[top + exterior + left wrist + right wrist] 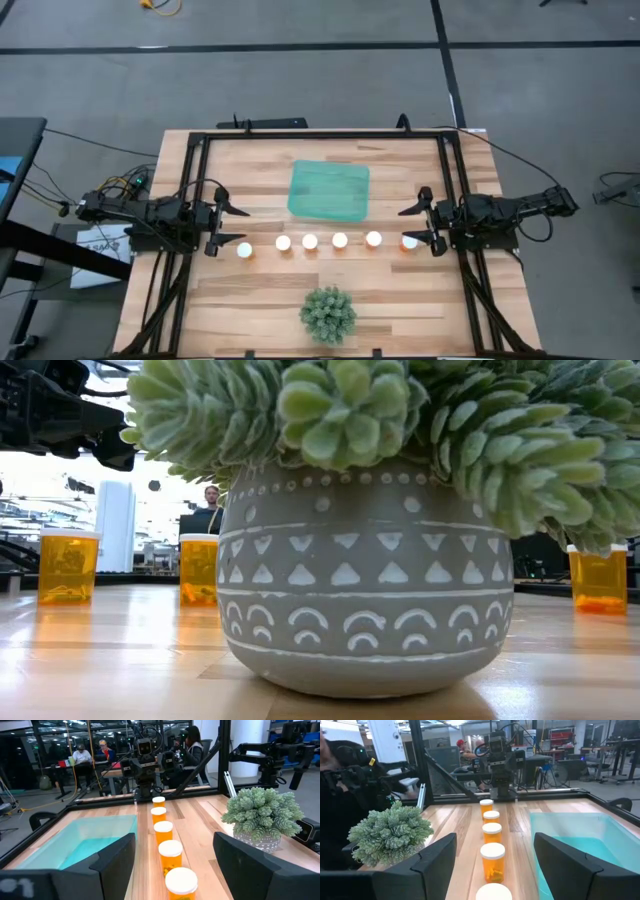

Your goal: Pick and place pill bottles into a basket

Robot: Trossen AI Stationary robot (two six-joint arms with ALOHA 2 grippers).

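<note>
Six amber pill bottles with white caps stand upright in a row across the table, from the leftmost [245,249] to the rightmost [409,241]. The teal-green tray [329,190] lies just beyond the row's middle. My left gripper [236,228] is open at the row's left end; the nearest bottle [181,882] stands on the table below its fingers, untouched. My right gripper [408,226] is open at the row's right end, with the nearest bottle [493,893] on the table below its fingers, untouched. The low view shows three bottles [67,565] on the table.
A spiky green plant in a grey patterned pot [328,313] stands near the table's near edge, in front of the row; it fills the low view [365,580]. A black frame [320,133] runs around the table. People sit beyond the table [90,752].
</note>
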